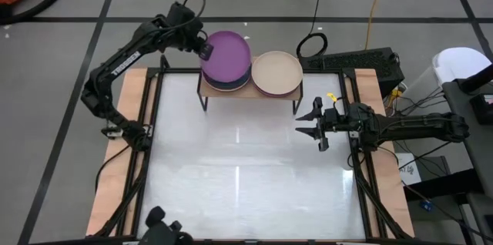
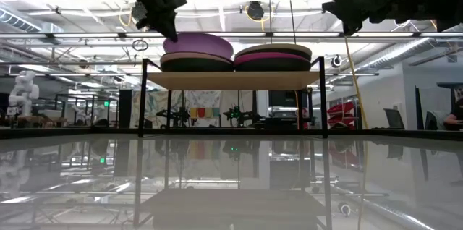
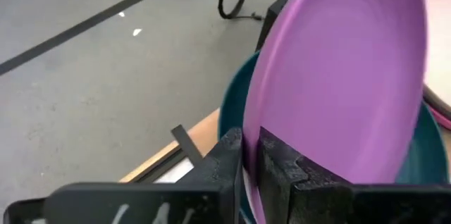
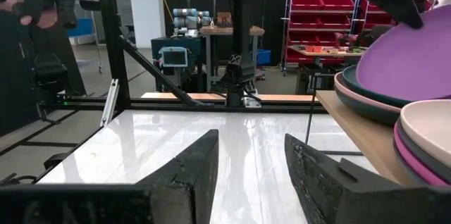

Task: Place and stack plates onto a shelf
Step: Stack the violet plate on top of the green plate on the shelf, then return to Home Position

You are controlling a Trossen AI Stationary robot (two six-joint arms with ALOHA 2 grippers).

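Pinching the near rim of the purple plate with the left gripper, up in the upper left-centre of the high view, over the left end of the shelf. Clamping the fingers on either side of that thin rim, as seen in the left wrist view, so the plate can be steered from its edge without reaching over the pile.

Holding the plate tilted, not flat: in the low view, its gripped side riding high near the upper left of the frame and its far side dipping onto the left stack. Probably letting the far edge land first so the plate hinges down and centres itself on the teal plate beneath.

Sitting beside it, just right of centre on the same board, the right stack, topped by the beige plate with a magenta plate showing under it. Keeping the two piles side by side, since the board looks only wide enough for two.

Waiting at the right-centre of the high view, the right gripper, fingers partly open and grasping nothing, hovering above the tabletop, well apart from the shelf, likely staying clear of the left arm's work.

Judging the stacking nearly complete, with releasing and levelling the purple plate remaining.
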